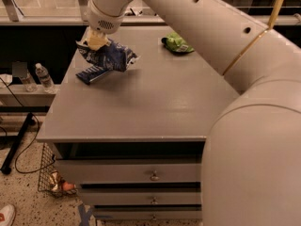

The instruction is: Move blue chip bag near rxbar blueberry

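The blue chip bag point(112, 56), crinkled navy foil with white lettering, hangs at the table's back left, just above or touching the top. My gripper point(95, 40) is at its upper left corner, opening to let go of the bag. The rxbar blueberry point(92, 74), a small flat dark blue bar, lies on the table directly below and left of the bag, nearly touching it. My arm reaches in from the upper right and covers much of the right side of the view.
A bright green bag point(178, 44) lies at the table's back right. The grey table point(141, 107) has drawers under its front edge. Two water bottles point(44, 77) stand on a low shelf to the left. A wire basket point(54, 178) sits on the floor.
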Controlling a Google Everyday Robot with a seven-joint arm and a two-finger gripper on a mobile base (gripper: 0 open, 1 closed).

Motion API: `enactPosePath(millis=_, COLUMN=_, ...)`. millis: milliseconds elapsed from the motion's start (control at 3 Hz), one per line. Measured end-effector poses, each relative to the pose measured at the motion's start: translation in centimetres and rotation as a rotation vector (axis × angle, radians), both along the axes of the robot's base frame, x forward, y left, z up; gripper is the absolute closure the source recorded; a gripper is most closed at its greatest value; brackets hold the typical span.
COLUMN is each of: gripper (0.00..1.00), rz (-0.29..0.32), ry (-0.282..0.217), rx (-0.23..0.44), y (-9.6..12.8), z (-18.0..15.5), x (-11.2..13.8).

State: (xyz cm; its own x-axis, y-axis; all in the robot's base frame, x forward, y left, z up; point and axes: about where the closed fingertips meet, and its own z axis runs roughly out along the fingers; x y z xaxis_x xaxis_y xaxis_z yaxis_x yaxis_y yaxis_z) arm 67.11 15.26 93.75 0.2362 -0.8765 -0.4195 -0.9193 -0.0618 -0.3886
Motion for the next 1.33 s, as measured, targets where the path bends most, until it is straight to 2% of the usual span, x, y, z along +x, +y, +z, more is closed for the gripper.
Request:
enactPosePath(millis=667, gripper=0.13, rz=0.005, ry=0.005, rx=-0.003, y=0.27, z=-0.41, x=-0.03)
enactPosePath(millis=1000, gripper=0.00, rz=0.007, ry=0.008, rx=-0.005, y=0.41, z=-0.61, x=-0.05)
enactPosePath(millis=1333, gripper=0.00, rz=0.007, ry=0.008, rx=-0.005, y=0.41, z=-0.62, x=-0.05)
